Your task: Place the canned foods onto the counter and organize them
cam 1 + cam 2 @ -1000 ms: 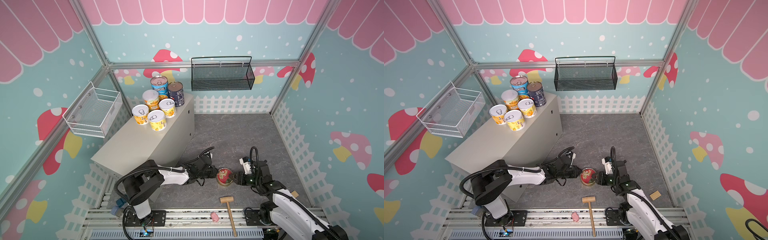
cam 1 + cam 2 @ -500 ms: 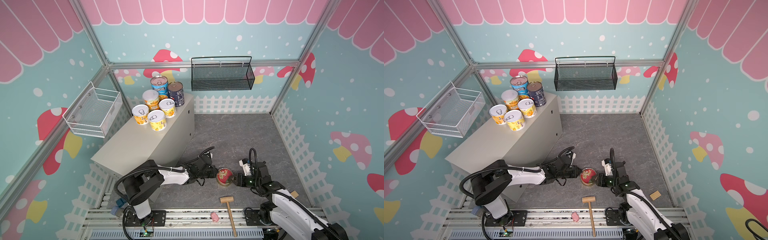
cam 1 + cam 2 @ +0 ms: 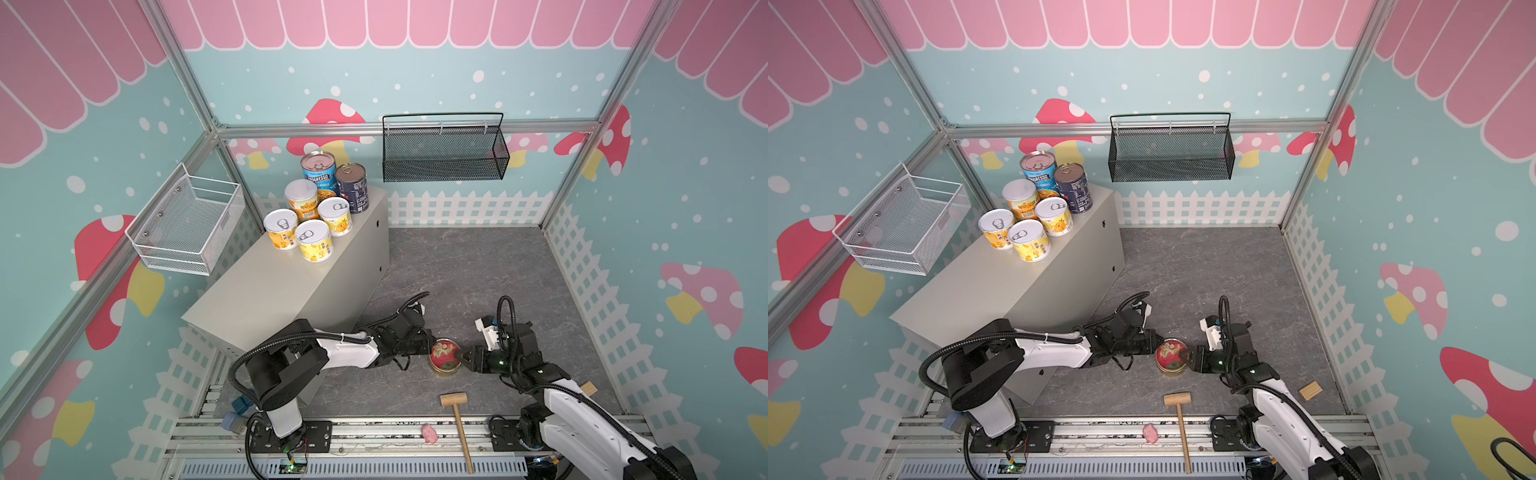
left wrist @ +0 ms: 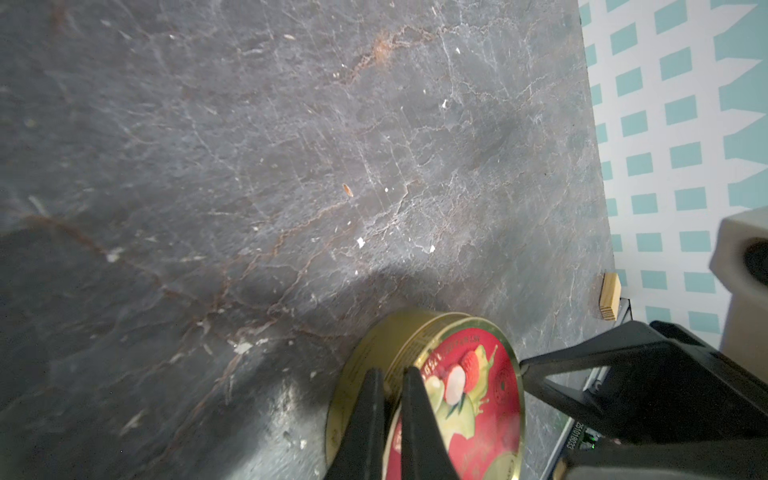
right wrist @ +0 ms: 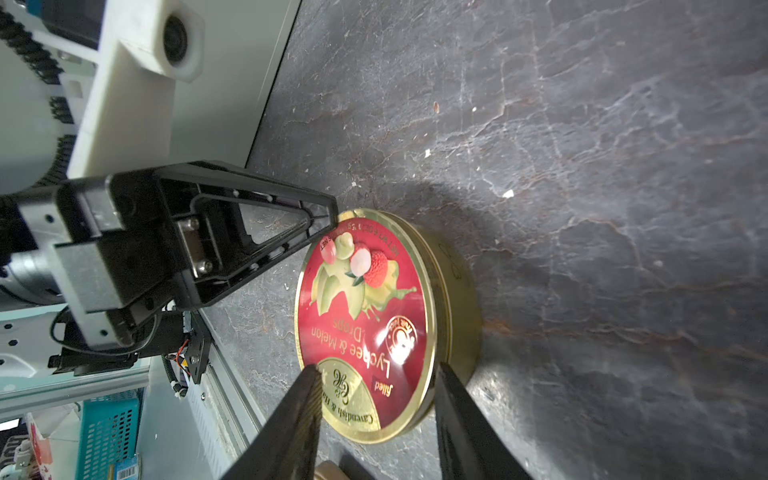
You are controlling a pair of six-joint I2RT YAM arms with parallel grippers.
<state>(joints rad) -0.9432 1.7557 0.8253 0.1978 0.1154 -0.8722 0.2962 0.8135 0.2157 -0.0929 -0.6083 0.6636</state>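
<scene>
A flat gold tin with a red lid (image 3: pixel 444 353) (image 3: pixel 1170 358) lies on the grey floor between both grippers. My left gripper (image 3: pixel 430 349) (image 4: pixel 390 372) is shut, its tips touching the tin's rim (image 4: pixel 465 382) on the counter side. My right gripper (image 3: pixel 462 356) (image 5: pixel 376 370) straddles the opposite edge of the tin (image 5: pixel 365 316), one finger over the lid and one at the gold wall. On the far end of the beige counter (image 3: pixel 266 291) stand the light-blue Progresso can (image 3: pixel 318 170), the navy can (image 3: pixel 352 187) and several short yellow cans (image 3: pixel 320 241).
A wooden mallet (image 3: pixel 455 411) and a small pink toy (image 3: pixel 429 433) lie near the front rail. By the right fence rests a wooden block (image 3: pixel 588 388). A black mesh basket (image 3: pixel 442 153) hangs on the back wall, a white wire basket (image 3: pixel 187 224) on the left wall.
My right gripper has barely moved at the tin's edge and its jaws are still part open. The left jaws have closed at the rim. The tin has shifted slightly left and toward the front rail.
</scene>
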